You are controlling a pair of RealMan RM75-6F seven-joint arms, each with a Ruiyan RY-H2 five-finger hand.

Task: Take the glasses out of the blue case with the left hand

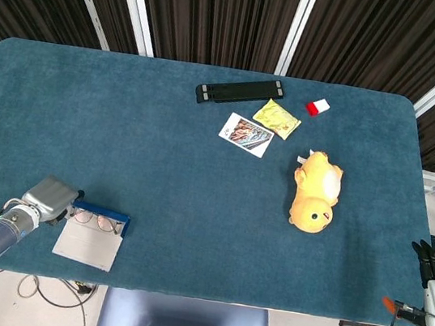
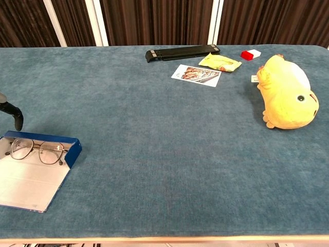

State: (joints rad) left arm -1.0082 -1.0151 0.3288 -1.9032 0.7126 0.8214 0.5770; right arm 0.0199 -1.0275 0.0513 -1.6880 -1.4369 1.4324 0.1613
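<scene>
Left robot hand [image 1: 47,198] sits at roughly 8 o'clock on the tabletop [image 1: 161,155], its grey back turned up, just beside the left end of the blue case [image 1: 95,231]. Finger posture: cannot tell from the head view; the chest view shows only a dark fingertip at the left edge, near the case but apart from it. Nothing visibly held.

Case lies open and flat, pale lid toward the near edge, blue tray wall behind. Glasses [image 2: 35,150] rest inside against that blue wall, lenses facing up, thin metal frame, not yet lifted.

Right robot hand [image 1: 434,273] hangs off the tabletop at about 4 o'clock, dark fingers together, idle, holding nothing as far as the view shows.

Elsewhere: yellow plush toy [image 1: 315,201] at 3 o'clock, black bar [image 1: 239,91], yellow packet [image 1: 277,119], picture card [image 1: 246,134] and small red-and-white block [image 1: 317,107] toward 12–1 o'clock, all well apart from the case.

Risks, as judgement:
- Frame is thin and sits low against the wall; fingers may close on the case edge instead.
- Case looks light and unanchored; a sideways push could slide it off the near edge.
- A grip on one lens rim or temple could let the glasses swing and drop.
</scene>
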